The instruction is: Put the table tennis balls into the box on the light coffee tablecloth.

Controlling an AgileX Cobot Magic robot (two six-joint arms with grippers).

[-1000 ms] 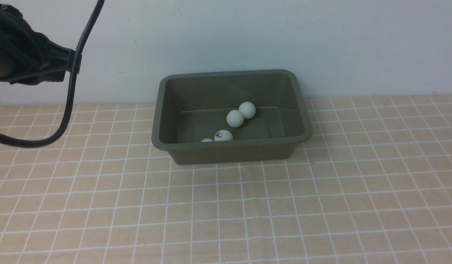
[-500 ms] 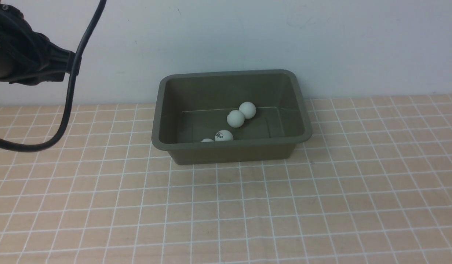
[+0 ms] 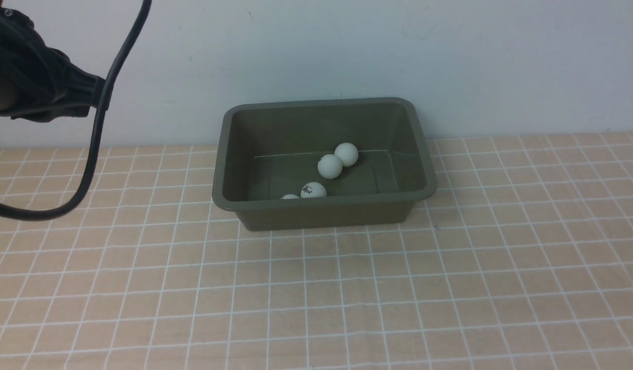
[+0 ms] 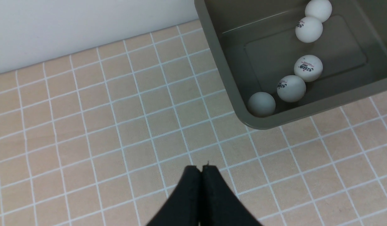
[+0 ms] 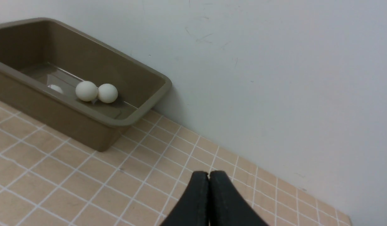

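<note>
- Light coffee tablecloth (image 3: 316,288): covers the counter; no ball lies on it in any view.
- Box (image 3: 321,216): stands on the cloth by the wall, unmoved over the last second.
- Right arm: the main change, a short move down with a slight turn.
- Left hand (image 4: 201,171), right hand (image 5: 209,175): each pressed fully closed and empty, above bare cloth.
- Table tennis balls (image 4: 308,68): all five rest inside the box, so the task appears complete.

Front camera looks forward-down at the box (image 3: 321,216); both wrist cameras, seemingly nearer, share it.
</note>
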